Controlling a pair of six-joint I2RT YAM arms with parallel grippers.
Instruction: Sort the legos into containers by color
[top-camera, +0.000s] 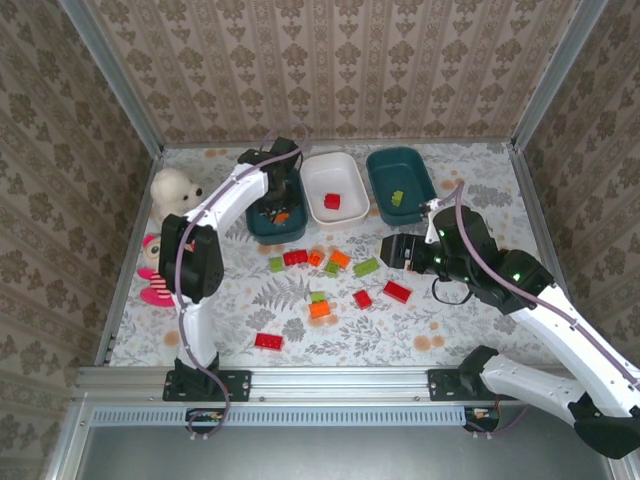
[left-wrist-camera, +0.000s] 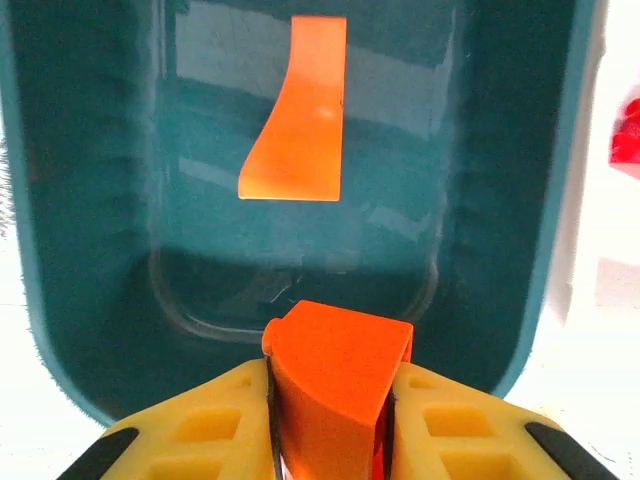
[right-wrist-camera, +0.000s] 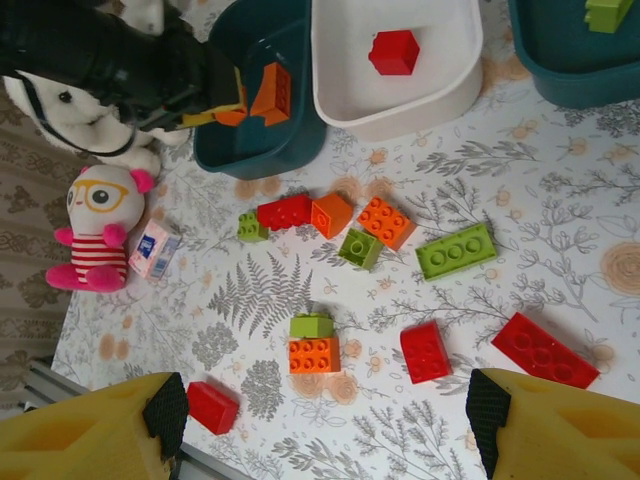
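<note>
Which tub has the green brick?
The dark teal plastic tub on the right, around a light green brick. The white plastic tub holds a red brick, the left dark teal tub an orange piece.

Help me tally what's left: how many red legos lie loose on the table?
4. One red lego lies farthest back, a square one and a long one lie mid-table, another sits by the near edge. Others may be hidden.

table (top-camera: 240, 320) | white tub (top-camera: 335, 188) on it | left teal tub (top-camera: 290, 233), right teal tub (top-camera: 400, 178) flanking white tub | loose legos (top-camera: 320, 309) nearer than white tub | plush toys (top-camera: 172, 190) left of white tub
</note>
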